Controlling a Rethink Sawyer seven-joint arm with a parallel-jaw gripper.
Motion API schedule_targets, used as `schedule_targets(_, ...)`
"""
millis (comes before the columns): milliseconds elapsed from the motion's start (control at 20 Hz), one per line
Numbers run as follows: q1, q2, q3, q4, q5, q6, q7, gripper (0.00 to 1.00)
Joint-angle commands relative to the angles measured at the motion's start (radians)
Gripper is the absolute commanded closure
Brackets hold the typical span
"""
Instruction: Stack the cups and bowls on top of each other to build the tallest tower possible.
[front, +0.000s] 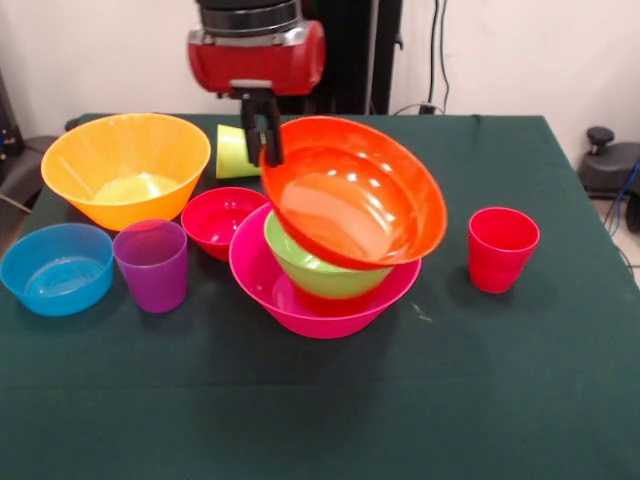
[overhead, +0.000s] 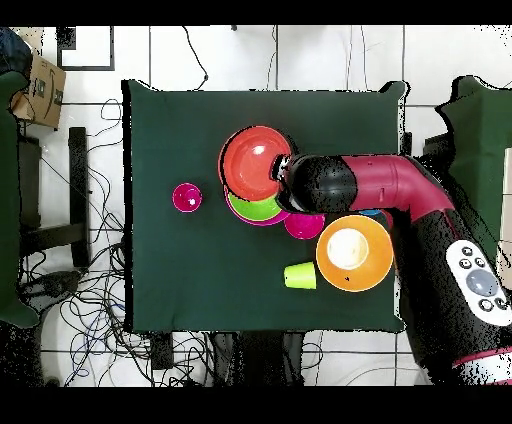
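Note:
My gripper (front: 267, 150) is shut on the far-left rim of the orange-red bowl (front: 355, 195), which hangs steeply tilted, its inside facing the front. Its lower edge rests in or just over the green bowl (front: 315, 268), which is nested in the wide pink bowl (front: 320, 300), the tower's lowest piece. From overhead the orange-red bowl (overhead: 252, 163) covers most of the green bowl (overhead: 258, 209), and the arm hides the gripper. On the cloth stand the purple cup (front: 152, 265) and the red cup (front: 502, 248). The lime green cup (front: 235, 152) lies on its side.
The large yellow-orange bowl (front: 125, 165) sits at the back left, the small red bowl (front: 222, 220) just left of the pink one, and the blue bowl (front: 55, 268) at the left edge. The green tablecloth (front: 320, 420) spreads across the front.

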Motion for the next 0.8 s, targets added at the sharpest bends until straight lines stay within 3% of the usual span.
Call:
schedule_targets(50,-0.025,0.047,0.039,0.008,-0.103,0.042,-0.319,1.00)
schedule_targets(800,-0.021,0.010,0.059,0.085,-0.101,0.022,-0.215,1.00)
